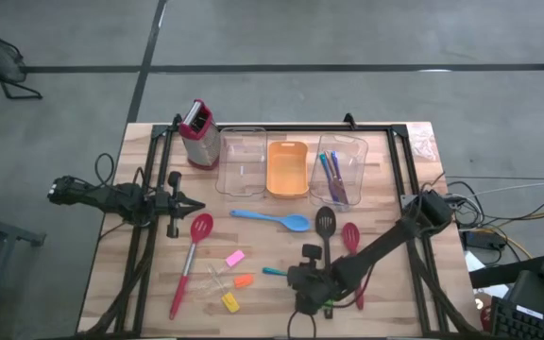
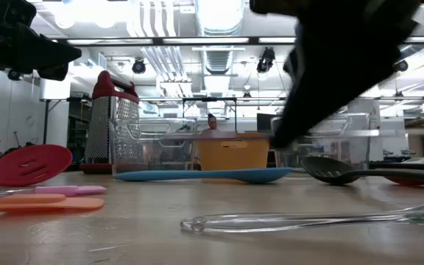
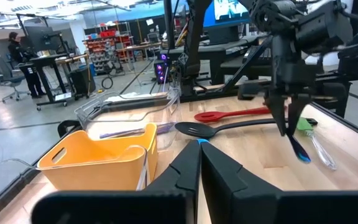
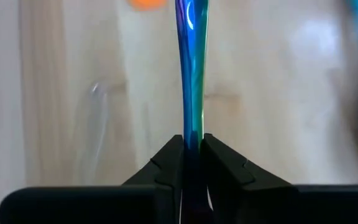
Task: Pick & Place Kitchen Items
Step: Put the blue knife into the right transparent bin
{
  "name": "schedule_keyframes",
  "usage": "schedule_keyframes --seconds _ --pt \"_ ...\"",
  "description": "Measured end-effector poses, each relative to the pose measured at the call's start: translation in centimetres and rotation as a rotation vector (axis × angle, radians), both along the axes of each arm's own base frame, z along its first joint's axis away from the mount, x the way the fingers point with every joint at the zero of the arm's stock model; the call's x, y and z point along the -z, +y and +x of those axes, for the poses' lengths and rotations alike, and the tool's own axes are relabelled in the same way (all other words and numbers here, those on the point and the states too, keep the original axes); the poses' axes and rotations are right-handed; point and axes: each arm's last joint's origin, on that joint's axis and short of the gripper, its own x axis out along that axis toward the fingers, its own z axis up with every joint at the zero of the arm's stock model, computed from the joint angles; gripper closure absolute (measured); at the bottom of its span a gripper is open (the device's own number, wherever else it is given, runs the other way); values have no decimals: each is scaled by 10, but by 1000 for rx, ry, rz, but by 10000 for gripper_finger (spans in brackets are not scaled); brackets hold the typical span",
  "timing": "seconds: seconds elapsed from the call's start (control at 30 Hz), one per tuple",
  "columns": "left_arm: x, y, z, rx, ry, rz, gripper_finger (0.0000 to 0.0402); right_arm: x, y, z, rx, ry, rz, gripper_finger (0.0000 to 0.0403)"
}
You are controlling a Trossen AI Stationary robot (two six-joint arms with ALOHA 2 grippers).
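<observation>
My right gripper is over the near middle of the table, shut on a thin iridescent blue-teal piece of cutlery that sticks out toward the table's left. My left gripper waits shut at the left, above the red slotted spoon. Lying flat on the table are a blue spoon, a black slotted spoon, a red spoon, and small pink, orange and yellow pieces. My right gripper pinches the blue-teal cutlery between its two fingers near one end of its thin handle. The fingers point down from above. The piece runs on past the fingertips and slants down below them. Whether its low end touches the table, I cannot tell.
Along the far side stand a red-topped grater, a clear bin, an orange tray and a clear bin holding blue-handled cutlery. Clear plastic cutlery lies among the small pieces. Bare wood shows at the near left corner.
</observation>
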Motion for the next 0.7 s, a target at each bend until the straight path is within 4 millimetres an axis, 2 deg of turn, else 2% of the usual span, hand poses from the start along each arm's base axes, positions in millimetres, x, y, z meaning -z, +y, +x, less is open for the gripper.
schedule_keyframes --seconds 0.2,0.43,0.7 --pt "0 0 0 0 0 0 381 -34 -18 -5 107 -94 -82 350" --pt "0 0 0 0 0 0 383 -83 -41 -19 314 -309 -205 358" --pt "0 0 0 0 0 0 381 -126 -82 -38 551 -473 -306 351"
